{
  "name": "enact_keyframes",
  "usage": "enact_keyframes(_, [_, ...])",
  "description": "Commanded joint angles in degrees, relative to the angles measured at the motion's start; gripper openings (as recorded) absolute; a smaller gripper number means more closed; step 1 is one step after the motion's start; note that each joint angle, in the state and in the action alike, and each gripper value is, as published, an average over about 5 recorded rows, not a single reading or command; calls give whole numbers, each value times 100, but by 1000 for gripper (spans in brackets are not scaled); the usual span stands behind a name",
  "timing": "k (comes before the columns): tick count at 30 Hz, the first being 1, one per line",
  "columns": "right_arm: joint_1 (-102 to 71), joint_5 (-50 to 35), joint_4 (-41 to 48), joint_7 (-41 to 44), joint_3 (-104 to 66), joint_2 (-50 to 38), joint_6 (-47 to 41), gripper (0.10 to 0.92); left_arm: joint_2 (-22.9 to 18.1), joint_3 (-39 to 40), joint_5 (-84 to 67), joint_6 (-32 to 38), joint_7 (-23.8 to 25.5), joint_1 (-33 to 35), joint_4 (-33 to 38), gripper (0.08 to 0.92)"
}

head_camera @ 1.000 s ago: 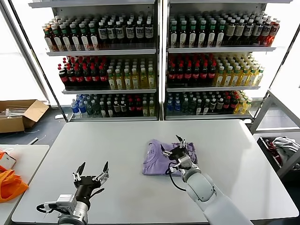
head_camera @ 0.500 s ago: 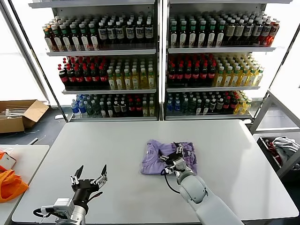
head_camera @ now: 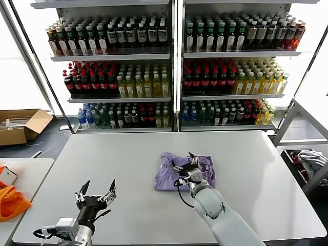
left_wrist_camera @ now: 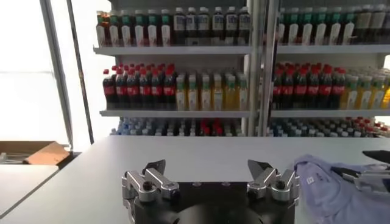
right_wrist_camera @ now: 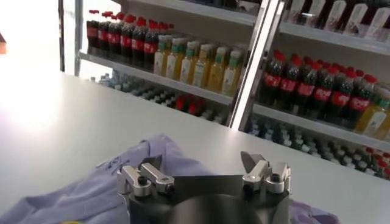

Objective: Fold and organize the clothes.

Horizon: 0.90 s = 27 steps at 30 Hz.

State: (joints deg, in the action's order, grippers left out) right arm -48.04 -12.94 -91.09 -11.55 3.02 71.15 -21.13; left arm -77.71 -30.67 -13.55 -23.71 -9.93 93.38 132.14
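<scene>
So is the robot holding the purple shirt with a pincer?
No, nothing is held. The right pincer is open above the folded T-shirt; the left pincer is open over the table.

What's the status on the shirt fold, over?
Right gripper open, empty, over the folded lavender thin-fabric T-shirt. Left gripper open, idle at the near table edge. Shirt lies mid-table, nothing in the way.

Looking at my arms: right arm (head_camera: 218, 215) is a smooth pale grey-white shell with a black cable looping just behind the claw. Right gripper (head_camera: 185, 166) and left gripper (head_camera: 95, 190) match: black body, silver metal knuckle blocks with dark screw heads, dark pointed fingertips (left_wrist_camera: 155, 166). Left arm (head_camera: 66, 230) has a grey boxy wrist section and a black cable behind the claw.
</scene>
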Motion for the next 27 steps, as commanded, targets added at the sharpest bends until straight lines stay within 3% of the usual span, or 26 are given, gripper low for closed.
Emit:
enact_keyframes(1, [597,-115,399,-24,66,389,44,823,-21,-23,1,-13,8,20,-23,823])
enact_keyframes(11, [709,-55,996,-48,152,615,-34,823,32,-156,-83,-25,16,-26,-120,823])
enact_keyframes(27, [456,187,1165,-140,-85,827,-156,823,100,-201,-94,0,32,86,-83,823])
